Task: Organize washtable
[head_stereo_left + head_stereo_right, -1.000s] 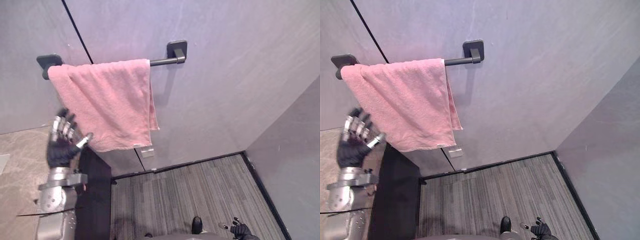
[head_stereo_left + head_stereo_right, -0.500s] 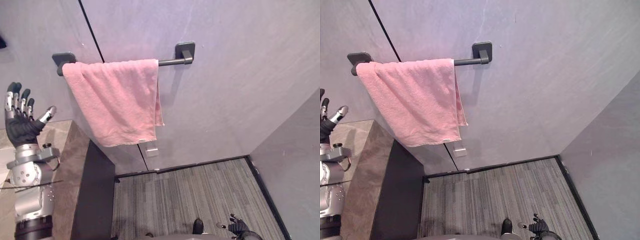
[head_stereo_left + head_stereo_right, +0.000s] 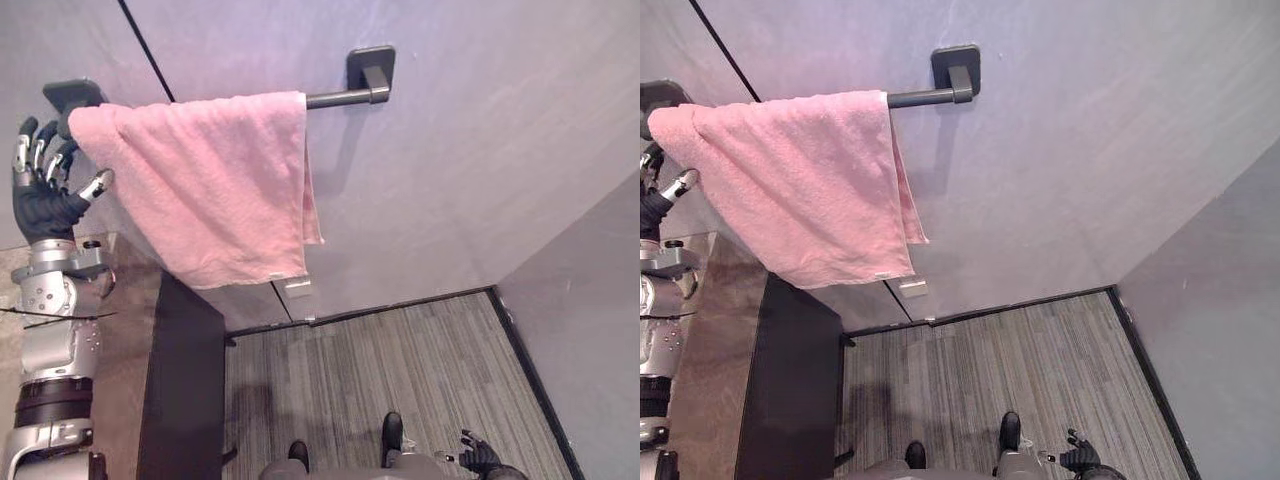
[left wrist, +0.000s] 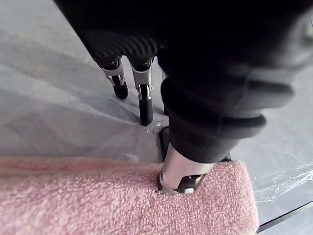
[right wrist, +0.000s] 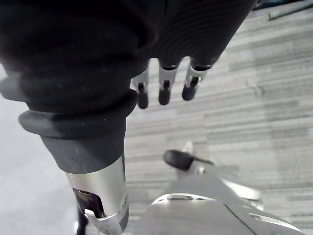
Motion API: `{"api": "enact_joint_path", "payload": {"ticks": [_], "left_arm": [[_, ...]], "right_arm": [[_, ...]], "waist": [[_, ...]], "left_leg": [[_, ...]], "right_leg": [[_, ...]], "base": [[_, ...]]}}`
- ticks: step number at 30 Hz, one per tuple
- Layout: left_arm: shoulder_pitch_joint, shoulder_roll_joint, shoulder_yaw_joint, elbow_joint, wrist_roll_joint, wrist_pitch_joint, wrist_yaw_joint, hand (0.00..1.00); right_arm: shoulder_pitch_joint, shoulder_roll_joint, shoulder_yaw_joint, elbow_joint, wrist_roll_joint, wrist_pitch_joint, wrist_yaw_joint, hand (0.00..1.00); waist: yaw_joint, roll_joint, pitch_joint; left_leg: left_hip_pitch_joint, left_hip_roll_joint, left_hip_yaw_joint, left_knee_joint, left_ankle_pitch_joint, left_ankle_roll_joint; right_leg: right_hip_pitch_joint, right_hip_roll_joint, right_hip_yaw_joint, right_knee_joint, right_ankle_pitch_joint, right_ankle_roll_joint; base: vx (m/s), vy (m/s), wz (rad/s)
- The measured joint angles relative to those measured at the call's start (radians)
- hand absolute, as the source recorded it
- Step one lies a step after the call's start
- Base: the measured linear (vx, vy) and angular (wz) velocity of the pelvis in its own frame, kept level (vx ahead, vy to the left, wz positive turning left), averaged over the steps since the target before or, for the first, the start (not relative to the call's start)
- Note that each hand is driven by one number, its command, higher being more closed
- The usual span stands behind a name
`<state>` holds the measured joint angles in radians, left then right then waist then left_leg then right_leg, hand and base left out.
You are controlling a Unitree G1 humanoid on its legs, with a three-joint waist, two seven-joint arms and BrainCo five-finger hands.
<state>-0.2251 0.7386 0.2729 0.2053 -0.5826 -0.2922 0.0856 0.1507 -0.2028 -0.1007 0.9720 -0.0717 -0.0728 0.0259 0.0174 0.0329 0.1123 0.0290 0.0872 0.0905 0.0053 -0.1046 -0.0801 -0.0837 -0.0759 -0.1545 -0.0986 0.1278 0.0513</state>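
Hanging over a dark bar (image 3: 338, 98) on the grey wall (image 3: 480, 150), the pink towel (image 3: 200, 190) was draped with its fold along the top and its lower hem slanting down toward the right. The bar ran between 2 dark brackets: the right bracket (image 3: 371, 66) stood clear of the cloth with a short stretch of bare bar beside it, while the left bracket (image 3: 68, 95) showed just past the towel's left end. A small pale tag sat on the hem near the towel's lower right corner, and a small pale fitting (image 3: 297, 288) was fixed to the wall just under that corner.

The left hand (image 3: 42, 205) was raised beside the towel's left end, palm toward the cloth, with its fingers (image 4: 145, 100) straight and spread, reaching up toward the left bracket and the wall. Its thumb (image 4: 178, 171) stood apart from them, the tip resting against the left edge of the towel; nothing was pinched or gripped.

Below the left arm lay the brown stone counter (image 3: 130, 330), whose dark side panel (image 3: 185, 400) dropped to the grey striped floor (image 3: 400, 370).

The right hand (image 3: 480, 459) hung low, near the floor and well apart from the towel. In its wrist view its fingers (image 5: 164, 93) hung loose and nearly straight, side by side, holding nothing.
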Motion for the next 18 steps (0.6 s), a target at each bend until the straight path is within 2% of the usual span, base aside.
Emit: {"api": "enact_joint_path", "payload": {"ticks": [7, 10, 13, 16, 18], "left_arm": [[0.000, 0.003, -0.058, 0.024, -0.035, -0.002, -0.041, 0.00], [0.003, 0.007, -0.102, 0.063, -0.035, 0.026, -0.059, 0.00], [0.011, -0.009, -0.213, 0.068, -0.035, 0.059, -0.106, 0.00], [0.025, -0.044, -0.243, 0.069, -0.035, 0.077, -0.130, 0.00], [0.053, -0.056, -0.245, 0.069, -0.034, 0.087, -0.149, 0.00]], "right_arm": [[-0.007, 0.001, 0.002, -0.009, 0.000, -0.007, 0.000, 0.00], [-0.008, -0.002, 0.026, -0.017, 0.000, -0.007, 0.000, 0.00], [-0.016, -0.003, 0.060, -0.038, 0.001, -0.006, 0.000, 0.00], [-0.025, -0.004, 0.074, -0.048, 0.001, -0.007, 0.000, 0.00], [-0.033, -0.003, 0.082, -0.048, 0.001, -0.007, 0.001, 0.00]], "waist": [[0.009, 0.002, 0.007], [0.001, 0.004, 0.011], [-0.006, 0.011, 0.043], [-0.012, 0.014, 0.050], [-0.032, 0.015, 0.051]], "left_leg": [[-0.018, -0.005, 0.031, 0.011, 0.000, 0.001], [-0.029, -0.002, 0.051, 0.010, -0.002, 0.001], [-0.046, 0.000, 0.070, 0.011, -0.006, -0.004], [-0.044, 0.005, 0.086, 0.011, -0.004, -0.004], [-0.031, 0.012, 0.099, 0.009, -0.001, -0.002]], "right_leg": [[-0.029, -0.002, 0.040, 0.000, 0.024, -0.003], [-0.043, 0.001, 0.056, -0.004, 0.026, -0.004], [-0.070, 0.006, 0.080, -0.003, 0.035, -0.002], [-0.082, 0.012, 0.102, -0.001, 0.044, -0.002], [-0.080, 0.018, 0.107, 0.000, 0.048, -0.007]], "base": [[-0.08, -0.018, -0.14], [-0.14, -0.046, -0.16], [-0.12, -0.059, -0.19], [0.00, -0.024, -0.26], [0.06, -0.008, -0.27]]}}
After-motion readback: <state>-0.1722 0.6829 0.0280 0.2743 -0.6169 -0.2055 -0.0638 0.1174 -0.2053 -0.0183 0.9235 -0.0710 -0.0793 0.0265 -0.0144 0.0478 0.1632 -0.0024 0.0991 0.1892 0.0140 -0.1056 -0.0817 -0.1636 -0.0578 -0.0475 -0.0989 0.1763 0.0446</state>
